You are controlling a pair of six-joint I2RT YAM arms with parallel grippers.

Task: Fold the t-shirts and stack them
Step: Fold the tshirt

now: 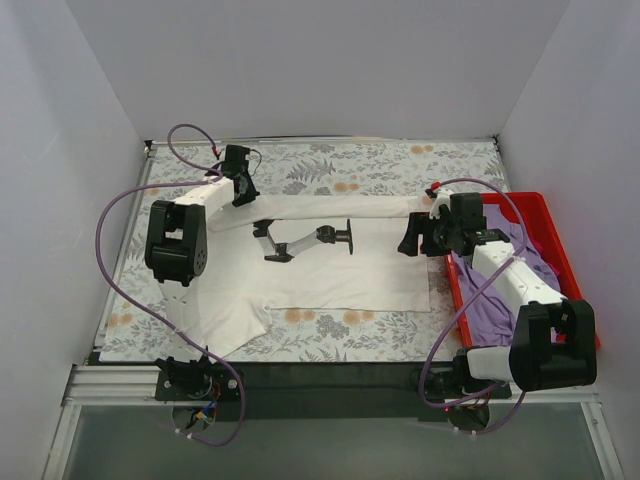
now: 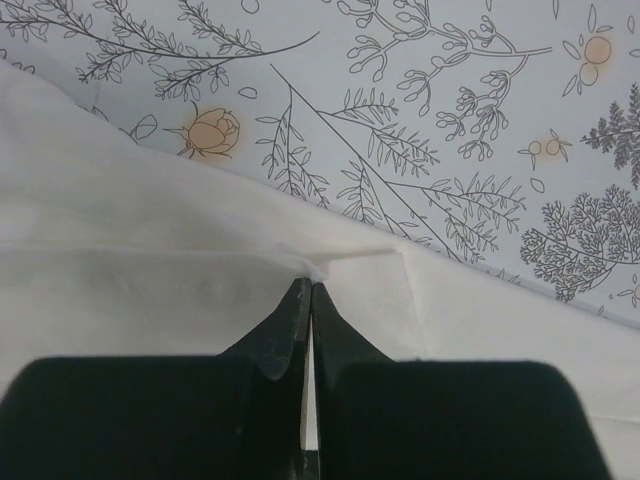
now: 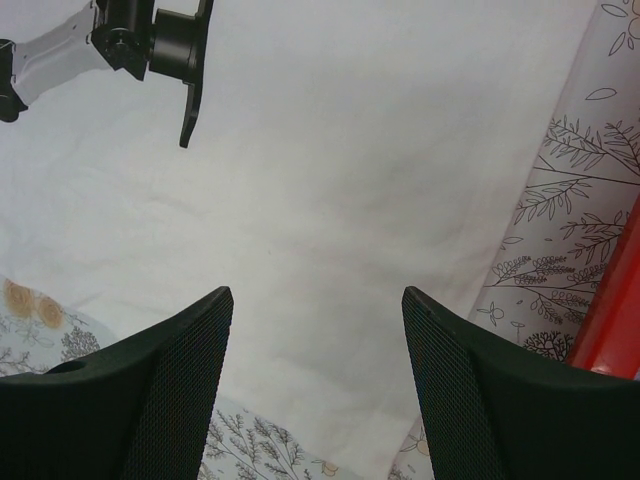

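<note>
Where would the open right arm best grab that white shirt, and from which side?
Likely the far right corner of the white t-shirt, coming down from above. The cloth lies flat there with a free edge beside the red bin, matching the far edge where the left end effector is shut on it.

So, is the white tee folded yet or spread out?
Partly folded: the white tee's far side is folded in over its body, graphic up, a sleeve out at near left. The left pincer is shut on its far edge.
</note>
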